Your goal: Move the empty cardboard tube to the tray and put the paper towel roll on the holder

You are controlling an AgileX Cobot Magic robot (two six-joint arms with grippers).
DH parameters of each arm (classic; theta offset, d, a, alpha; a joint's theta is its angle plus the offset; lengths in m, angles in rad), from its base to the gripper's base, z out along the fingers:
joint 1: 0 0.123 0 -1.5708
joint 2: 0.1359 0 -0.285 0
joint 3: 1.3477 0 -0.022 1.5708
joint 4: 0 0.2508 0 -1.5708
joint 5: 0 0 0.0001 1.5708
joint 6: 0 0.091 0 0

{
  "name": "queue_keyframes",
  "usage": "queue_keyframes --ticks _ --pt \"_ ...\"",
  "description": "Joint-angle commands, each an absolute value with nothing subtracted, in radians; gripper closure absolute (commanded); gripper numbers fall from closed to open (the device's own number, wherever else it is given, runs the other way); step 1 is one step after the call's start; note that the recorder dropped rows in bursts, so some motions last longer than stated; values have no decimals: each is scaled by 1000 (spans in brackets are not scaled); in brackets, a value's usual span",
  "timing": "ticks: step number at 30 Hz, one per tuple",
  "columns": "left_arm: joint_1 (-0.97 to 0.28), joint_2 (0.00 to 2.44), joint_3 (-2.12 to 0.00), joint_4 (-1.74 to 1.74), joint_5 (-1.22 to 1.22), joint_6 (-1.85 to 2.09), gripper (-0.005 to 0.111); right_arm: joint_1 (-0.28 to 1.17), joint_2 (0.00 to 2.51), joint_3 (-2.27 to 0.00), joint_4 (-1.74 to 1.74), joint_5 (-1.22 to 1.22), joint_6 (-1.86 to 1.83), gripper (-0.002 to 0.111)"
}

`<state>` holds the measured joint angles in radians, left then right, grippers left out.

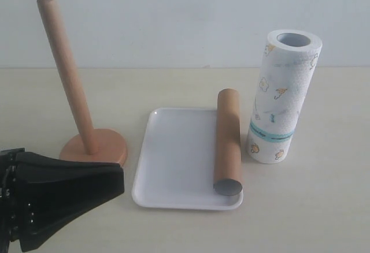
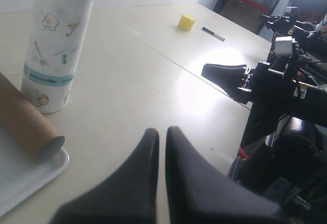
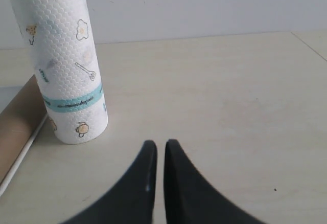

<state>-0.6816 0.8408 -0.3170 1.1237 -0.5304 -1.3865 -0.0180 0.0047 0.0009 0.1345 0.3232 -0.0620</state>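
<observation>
The brown cardboard tube (image 1: 228,141) lies along the right side of the white tray (image 1: 173,160). Just right of the tray the paper towel roll (image 1: 281,94) stands upright on the table. The wooden holder (image 1: 81,114) stands bare to the left of the tray. My left gripper (image 1: 113,181) is held high at the front left, shut with nothing in it, its fingertips (image 2: 162,133) pointing over bare table beside the tray (image 2: 30,175), the tube (image 2: 25,124) and the roll (image 2: 59,45). My right gripper (image 3: 160,145) is shut and empty, a short way from the roll (image 3: 64,60); the tube (image 3: 18,121) shows beside it.
A yellow cube (image 2: 186,22) and a dark pen (image 2: 212,33) lie far off on the neighbouring table. The other arm's black body (image 2: 278,96) stands across from my left gripper. A pale wall runs behind the table.
</observation>
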Motion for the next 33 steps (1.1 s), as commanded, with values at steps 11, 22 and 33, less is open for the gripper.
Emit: queue_keyframes --ticks 11,22,33 --pt "-600 632 -315 1252 -419 -1315 103 -20 0 0 128 311 -62 103" --pt "-307 190 -313 1149 -126 -2103 103 -20 0 0 128 311 -62 103" --pt "-286 94 -313 386 -159 -2096 103 -20 0 0 128 311 -62 103"
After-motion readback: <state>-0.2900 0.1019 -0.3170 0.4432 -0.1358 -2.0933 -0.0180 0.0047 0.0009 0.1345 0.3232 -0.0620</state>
